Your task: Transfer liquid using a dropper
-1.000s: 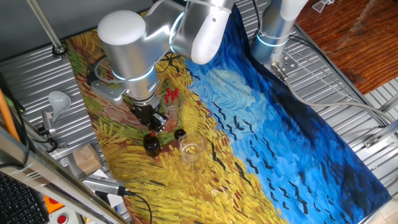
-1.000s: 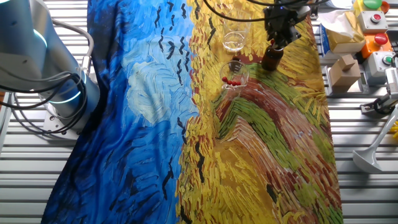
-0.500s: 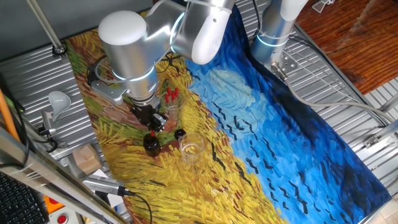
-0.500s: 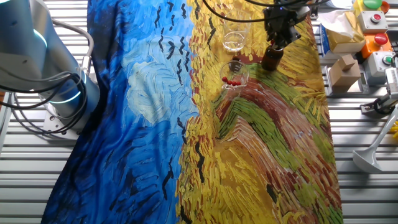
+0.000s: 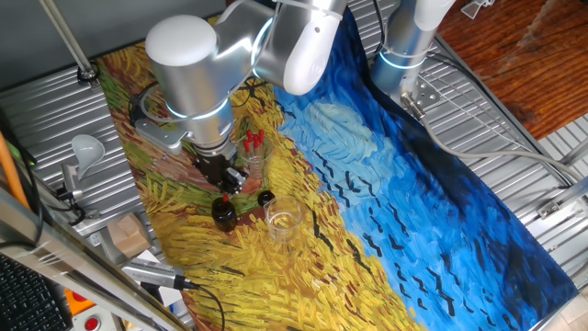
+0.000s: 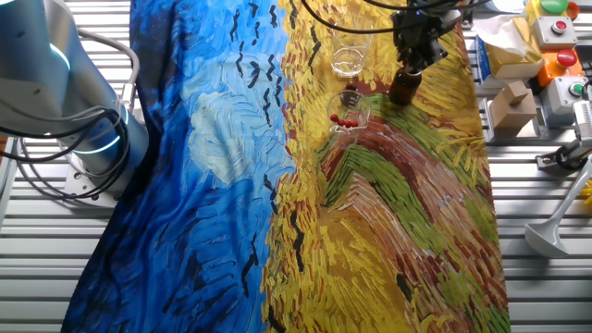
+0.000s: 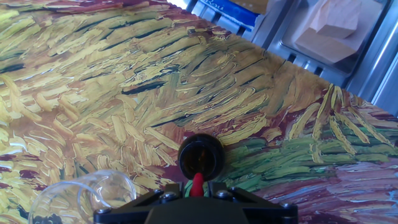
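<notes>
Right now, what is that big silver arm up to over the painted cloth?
The arm's gripper holds a dropper with a red bulb, pointed down into the open mouth of a small dark bottle. It looks set to draw liquid up or squeeze some out; the pictures do not show which. Beside the bottle lies its black cap, and an empty-looking clear glass stands nearby. Another glass holds spare red-bulbed droppers. All rest on a cloth printed like a Van Gogh wheat field.

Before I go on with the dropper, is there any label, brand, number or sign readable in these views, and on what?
None can be read.
Dark bottle: no label visible.
Blue box at the top edge of the hand view: white print, too blurred to read.
Button box beside the table: no legible marking.
</notes>
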`<state>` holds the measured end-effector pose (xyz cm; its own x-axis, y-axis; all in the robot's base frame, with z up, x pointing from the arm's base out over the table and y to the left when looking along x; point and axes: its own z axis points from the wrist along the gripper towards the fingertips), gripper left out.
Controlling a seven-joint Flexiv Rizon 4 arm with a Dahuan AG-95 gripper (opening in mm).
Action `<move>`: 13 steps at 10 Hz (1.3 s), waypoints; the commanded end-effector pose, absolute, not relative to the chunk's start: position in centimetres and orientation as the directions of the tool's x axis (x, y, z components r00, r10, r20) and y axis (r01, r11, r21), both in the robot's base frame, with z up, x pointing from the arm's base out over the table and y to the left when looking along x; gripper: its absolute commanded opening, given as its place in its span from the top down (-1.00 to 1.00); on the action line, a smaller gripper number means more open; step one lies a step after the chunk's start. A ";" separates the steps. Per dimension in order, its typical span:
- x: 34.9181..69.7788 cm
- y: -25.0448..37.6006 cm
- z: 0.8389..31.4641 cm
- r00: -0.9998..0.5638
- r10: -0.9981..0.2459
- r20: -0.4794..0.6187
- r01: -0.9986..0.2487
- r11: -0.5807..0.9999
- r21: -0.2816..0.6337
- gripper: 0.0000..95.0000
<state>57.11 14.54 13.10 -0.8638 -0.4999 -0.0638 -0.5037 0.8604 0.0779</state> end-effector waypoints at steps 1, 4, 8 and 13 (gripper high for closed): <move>57.1 14.6 13.1 -0.863 -0.501 -0.064 -0.505 0.860 0.077 1.00; 57.1 14.6 13.1 -0.863 -0.501 -0.064 -0.504 0.860 0.078 1.00; 57.2 14.6 13.1 -0.866 -0.496 -0.063 -0.500 0.863 0.080 1.00; 57.2 14.6 13.1 -0.861 -0.504 -0.066 -0.508 0.858 0.080 0.60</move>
<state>57.24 14.61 13.12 -0.8609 -0.5045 -0.0659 -0.5085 0.8573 0.0798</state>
